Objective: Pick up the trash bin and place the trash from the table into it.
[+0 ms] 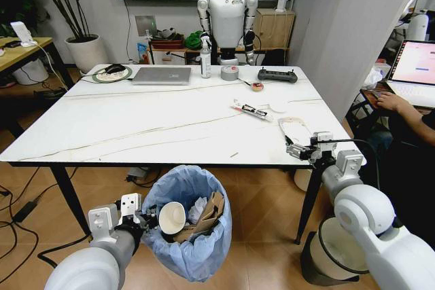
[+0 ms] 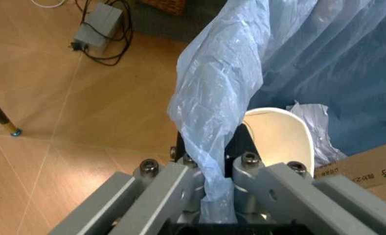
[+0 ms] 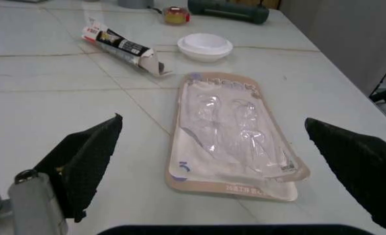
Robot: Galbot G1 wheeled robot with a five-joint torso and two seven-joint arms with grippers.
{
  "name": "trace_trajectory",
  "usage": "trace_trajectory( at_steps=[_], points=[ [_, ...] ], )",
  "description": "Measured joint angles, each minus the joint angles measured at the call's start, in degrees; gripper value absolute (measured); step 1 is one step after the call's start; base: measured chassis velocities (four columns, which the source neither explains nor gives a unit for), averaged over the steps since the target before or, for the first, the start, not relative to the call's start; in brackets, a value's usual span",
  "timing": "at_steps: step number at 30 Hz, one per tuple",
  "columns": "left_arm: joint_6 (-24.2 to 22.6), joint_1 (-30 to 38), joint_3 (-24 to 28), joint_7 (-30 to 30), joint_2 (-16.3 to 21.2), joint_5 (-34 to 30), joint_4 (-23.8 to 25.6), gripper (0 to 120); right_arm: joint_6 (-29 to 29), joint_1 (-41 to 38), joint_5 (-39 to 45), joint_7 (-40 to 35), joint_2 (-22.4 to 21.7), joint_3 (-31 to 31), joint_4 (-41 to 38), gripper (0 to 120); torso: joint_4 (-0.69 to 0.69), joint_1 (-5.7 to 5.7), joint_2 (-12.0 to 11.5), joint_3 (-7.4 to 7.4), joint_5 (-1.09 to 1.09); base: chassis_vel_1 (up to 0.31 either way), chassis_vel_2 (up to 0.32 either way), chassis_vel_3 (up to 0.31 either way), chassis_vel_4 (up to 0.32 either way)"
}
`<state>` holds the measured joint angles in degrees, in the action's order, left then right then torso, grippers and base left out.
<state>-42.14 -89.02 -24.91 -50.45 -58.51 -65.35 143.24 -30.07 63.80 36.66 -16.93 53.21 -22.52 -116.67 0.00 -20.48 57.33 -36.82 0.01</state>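
The trash bin (image 1: 194, 249), lined with a light-blue bag (image 2: 225, 73), stands on the floor below the table's (image 1: 136, 127) front edge. My left gripper (image 1: 147, 220) (image 2: 212, 147) is shut on the bin's bagged rim. Inside the bin lie a paper cup (image 1: 172, 216) (image 2: 278, 137), brown cardboard (image 1: 207, 216) (image 2: 369, 169) and white paper. My right gripper (image 1: 302, 149) (image 3: 212, 122) is open, low over the table's front right part. A flat clear blister pack (image 1: 293, 128) (image 3: 235, 134) lies just beyond it. Farther off are a printed tube wrapper (image 1: 250, 110) (image 3: 121, 46) and a white lid (image 1: 277, 106) (image 3: 206, 46).
At the table's far side stand a laptop (image 1: 162, 75), a spray bottle (image 1: 205, 59), a tape roll (image 1: 230, 72) and a black device (image 1: 277, 75). A humanoid robot (image 1: 228, 18) stands behind. A cream bin (image 1: 333, 246) sits under my right arm. A person (image 1: 408, 110) sits to the right.
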Motion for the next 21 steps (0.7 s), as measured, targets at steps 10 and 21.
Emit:
trace_trajectory(
  at_steps=[10,21],
  points=[
    [0.0,0.4,-0.3,0.2,0.0,-0.3,0.0,0,-2.0,-3.0,3.7,1.3,-1.6,0.7,5.5,100,0.0,0.0,0.0,0.0,-0.01,0.0,0.0,0.0,0.0],
    [0.0,1.2,-0.1,0.5,0.0,-0.7,0.0,0,-1.3,-4.3,3.2,1.7,-1.4,1.1,8.7,88,0.0,0.0,0.0,0.0,0.0,0.0,0.0,0.0,0.0]
  ],
)
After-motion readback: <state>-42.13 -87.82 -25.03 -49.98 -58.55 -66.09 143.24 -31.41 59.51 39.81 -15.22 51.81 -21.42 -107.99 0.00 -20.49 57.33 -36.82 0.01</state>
